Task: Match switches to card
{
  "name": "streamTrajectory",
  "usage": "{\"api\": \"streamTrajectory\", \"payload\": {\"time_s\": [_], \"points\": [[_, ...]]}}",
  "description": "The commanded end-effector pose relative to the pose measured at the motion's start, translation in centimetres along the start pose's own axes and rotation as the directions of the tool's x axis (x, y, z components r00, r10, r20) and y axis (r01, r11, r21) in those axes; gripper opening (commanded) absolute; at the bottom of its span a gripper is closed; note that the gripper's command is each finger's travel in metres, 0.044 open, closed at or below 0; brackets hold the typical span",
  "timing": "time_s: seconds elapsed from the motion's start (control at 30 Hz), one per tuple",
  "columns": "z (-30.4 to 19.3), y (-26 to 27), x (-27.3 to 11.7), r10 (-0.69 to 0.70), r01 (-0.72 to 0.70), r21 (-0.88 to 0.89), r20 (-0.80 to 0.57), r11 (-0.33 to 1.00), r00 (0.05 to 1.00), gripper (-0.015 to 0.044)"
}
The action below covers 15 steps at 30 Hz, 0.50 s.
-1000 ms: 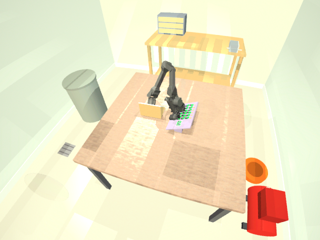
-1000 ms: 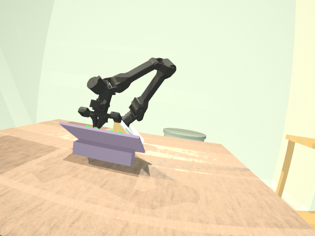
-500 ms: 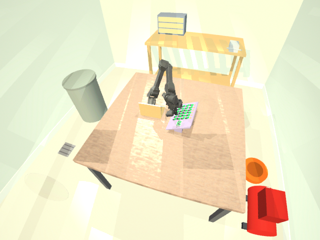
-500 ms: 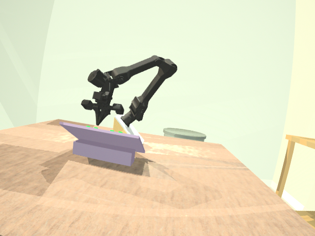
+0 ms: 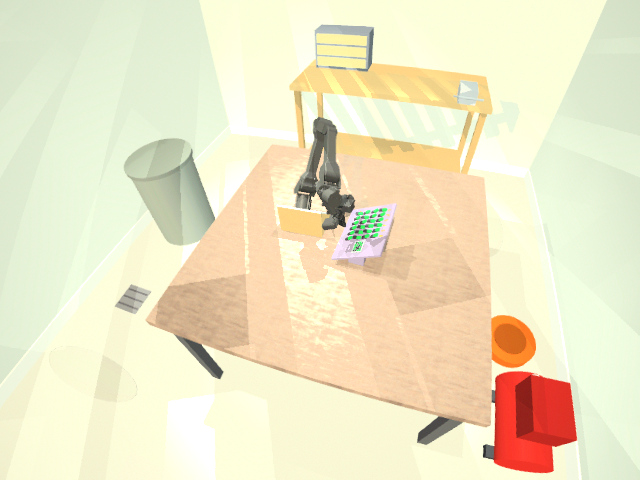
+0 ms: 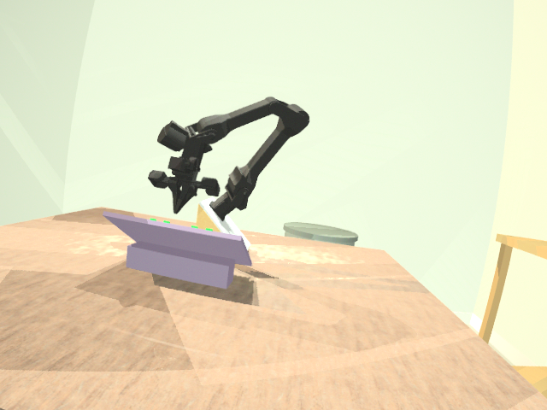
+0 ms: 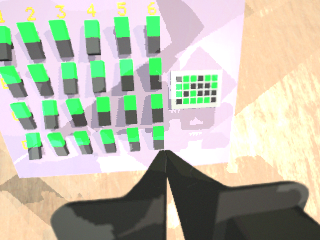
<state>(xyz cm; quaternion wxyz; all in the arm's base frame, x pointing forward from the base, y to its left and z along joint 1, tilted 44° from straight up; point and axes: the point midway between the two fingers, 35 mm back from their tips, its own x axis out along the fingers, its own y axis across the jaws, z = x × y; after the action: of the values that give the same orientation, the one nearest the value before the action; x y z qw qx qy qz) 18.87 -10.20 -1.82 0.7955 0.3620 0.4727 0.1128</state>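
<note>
- Wrist view: at left and upper left, the switches [image 5: 367, 224] [image 6: 194, 227] [image 7: 98, 82] crowded the tilted panel [image 5: 369, 251] [image 6: 176, 238] [image 7: 200, 150], raised neighbours risking a stray press.
- Lower centre, the clenched, empty gripper [image 5: 343, 223] [image 6: 176, 212] [image 7: 164, 155] pointed just below column 6's bottom switch [image 7: 158, 137], its long axis running up-frame; exterior showed the tips above the panel.
- Right of centre lay the card [image 5: 357, 246] [image 7: 196, 90], unobstructed.
</note>
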Motion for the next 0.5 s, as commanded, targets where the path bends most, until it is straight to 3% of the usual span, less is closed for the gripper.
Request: {"api": "streamTrajectory", "payload": {"time_s": [0.0,0.1,0.47], "points": [[-0.5,0.1,0.8,0.000,0.000,-0.003,-0.010,1.000,1.000,0.0000],[-0.5,0.2,3.4,0.002,-0.002,-0.003,-0.028,1.000,1.000,0.0000],[-0.5,0.2,3.6,0.003,-0.003,-0.003,-0.029,1.000,1.000,0.0000]]}}
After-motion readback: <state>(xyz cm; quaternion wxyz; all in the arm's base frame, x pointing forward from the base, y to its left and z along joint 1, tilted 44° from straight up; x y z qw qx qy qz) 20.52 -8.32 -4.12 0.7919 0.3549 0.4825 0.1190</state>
